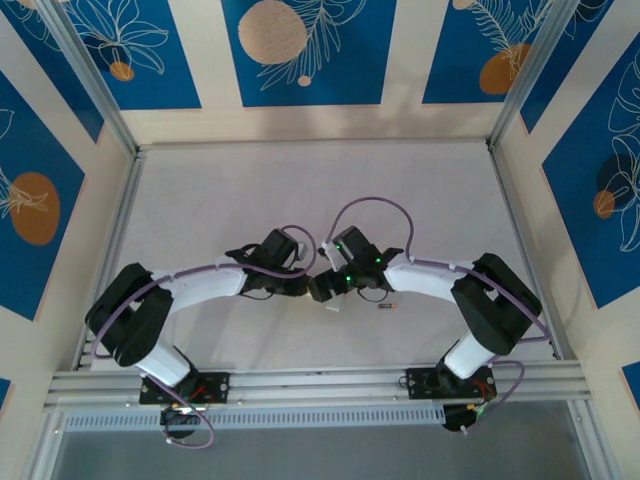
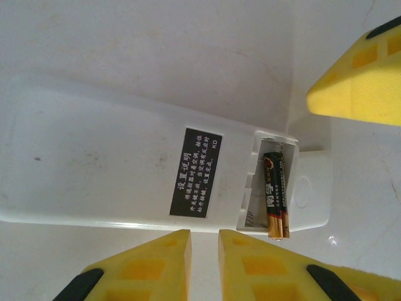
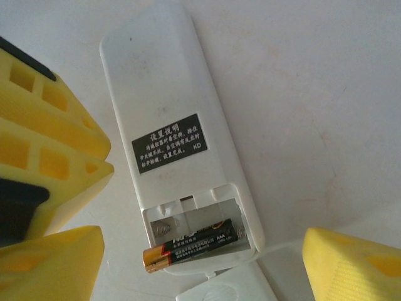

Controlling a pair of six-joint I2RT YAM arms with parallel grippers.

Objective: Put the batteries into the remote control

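The white remote control (image 3: 163,94) lies back up on the table, with a black label and its battery compartment open. One battery (image 3: 191,244) lies crooked in the compartment, its gold end sticking out over the side wall. My right gripper (image 3: 203,251) straddles that end of the remote, open wide and touching nothing. My left gripper (image 2: 203,233) hovers just beside the remote's long edge (image 2: 125,219), its jaws nearly together and empty. The same battery (image 2: 276,194) shows there. A second battery (image 1: 388,306) lies loose on the table to the right of both grippers (image 1: 318,286).
The loose white battery cover (image 3: 219,290) lies flat right against the remote's compartment end, also seen as the cover (image 2: 310,191). The left gripper's yellow fingers (image 3: 56,132) crowd the remote's left side. Aluminium rails (image 1: 300,382) border the white table.
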